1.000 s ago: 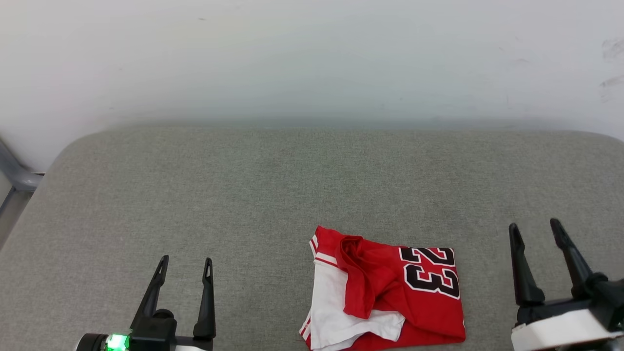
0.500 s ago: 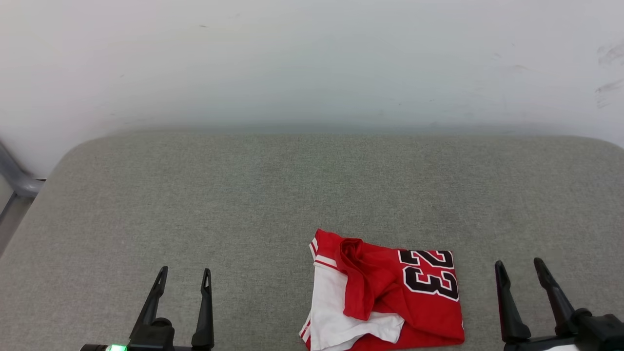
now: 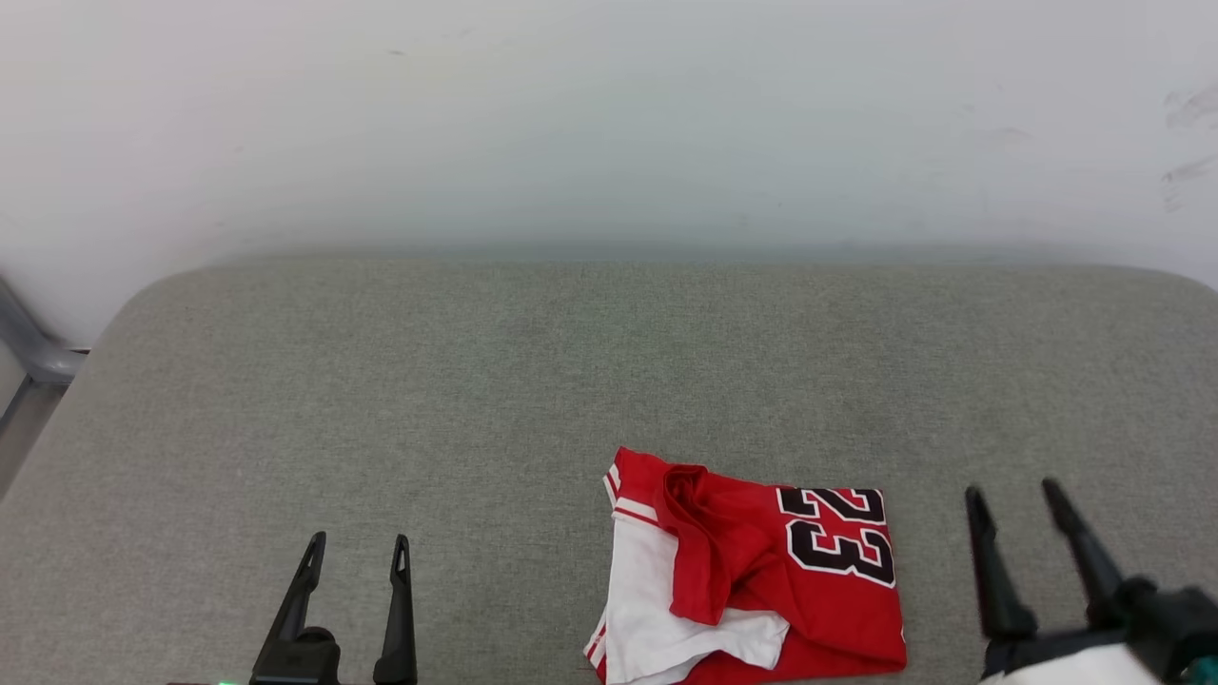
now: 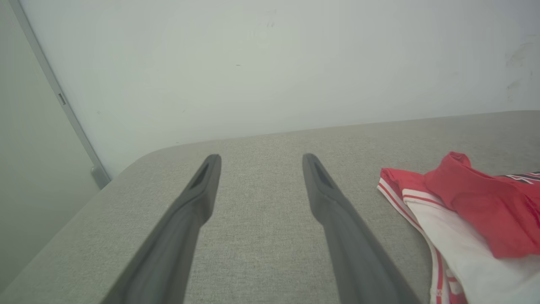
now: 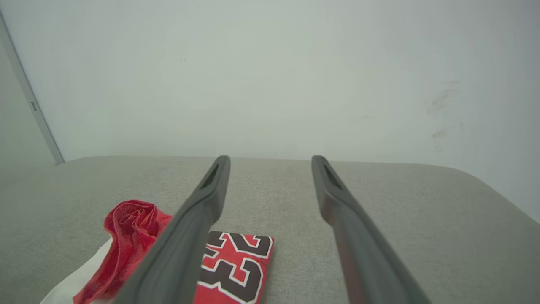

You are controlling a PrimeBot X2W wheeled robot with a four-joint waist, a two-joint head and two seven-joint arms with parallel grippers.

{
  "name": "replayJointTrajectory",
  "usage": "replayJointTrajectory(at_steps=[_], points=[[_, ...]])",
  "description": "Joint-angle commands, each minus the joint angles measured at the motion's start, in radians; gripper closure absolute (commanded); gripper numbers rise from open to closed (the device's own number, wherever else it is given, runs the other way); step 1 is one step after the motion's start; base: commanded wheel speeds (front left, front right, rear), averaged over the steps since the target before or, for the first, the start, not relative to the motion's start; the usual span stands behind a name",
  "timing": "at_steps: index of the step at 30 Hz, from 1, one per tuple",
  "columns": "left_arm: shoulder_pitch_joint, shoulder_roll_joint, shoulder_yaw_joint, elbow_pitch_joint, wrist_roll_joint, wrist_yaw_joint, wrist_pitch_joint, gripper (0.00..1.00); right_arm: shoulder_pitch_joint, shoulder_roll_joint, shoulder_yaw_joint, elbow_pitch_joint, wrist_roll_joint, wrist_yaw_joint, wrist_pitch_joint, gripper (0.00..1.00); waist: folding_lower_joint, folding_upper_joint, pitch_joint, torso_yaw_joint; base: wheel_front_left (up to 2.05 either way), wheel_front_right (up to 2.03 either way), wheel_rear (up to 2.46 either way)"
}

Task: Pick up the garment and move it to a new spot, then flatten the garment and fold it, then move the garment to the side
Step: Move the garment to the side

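Nearest, bottom L of head view: left claw [image 3: 361, 539], two long dark fingers spread apart, released, nothing btwn them, bare fabric underneath. Bottom R: right claw [image 3: 1011, 488], likewise spread & empty, a bit blurred, fingers pointing up the view. Btwn the two, nearer the right claw but apart from both, lies the garment [image 3: 761, 571], a red jersey T-shirt w/ white short sleeve, red-and-white striped trim & black white-outlined "23" facing up. It's folded into a rough, rumpled rectangle on the grey fabric-covered counter [image 3: 476, 381] w/ rounded corners. A red fold bunches over the white sleeve on its L side. Beyond, the counter meets a plain white wall [image 3: 609, 114]. Grey metal post [image 3: 29, 342] at far L.
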Motion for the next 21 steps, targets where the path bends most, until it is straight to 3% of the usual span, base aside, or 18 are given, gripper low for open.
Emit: replayJointTrajectory(at_steps=[1, 6, 9, 16, 21], points=[[-0.001, -0.002, 0.004, 0.001, -0.002, -0.004, -0.002, 0.0, -0.041, -0.02, -0.007, -0.011, -0.001, -0.001, -0.003, 0.0, 0.0001, 0.0, 0.004, -0.001, 0.0, 0.0, 0.0], [-0.019, -0.007, -0.001, 0.005, 0.001, -0.009, -0.002, 0.0, -0.167, -0.104, -0.025, -0.004, 0.033, -0.001, -0.003, 0.0, 0.0001, 0.0, 0.016, 0.005, 0.0, 0.0, 0.0], [-0.024, -0.009, -0.004, 0.01, 0.001, -0.014, -0.002, 0.0, -0.265, -0.172, -0.01, 0.033, 0.081, -0.001, 0.057, 0.0, 0.0001, 0.0, 0.022, 0.014, 0.0, 0.0, 0.0], [-0.031, -0.018, -0.009, 0.015, 0.0, -0.021, -0.002, 0.0, -0.408, -0.36, 0.178, 0.11, 0.335, -0.001, 0.527, 0.0, 0.0001, 0.0, 0.032, 0.036, 0.0, 0.0, 0.0], [-0.035, -0.025, -0.013, 0.013, 0.0, -0.024, -0.002, 0.0, -0.407, -0.43, 0.286, 0.13, 0.555, -0.001, 0.849, 0.0, 0.0001, 0.0, 0.043, 0.052, 0.0, 0.0, 0.0]])
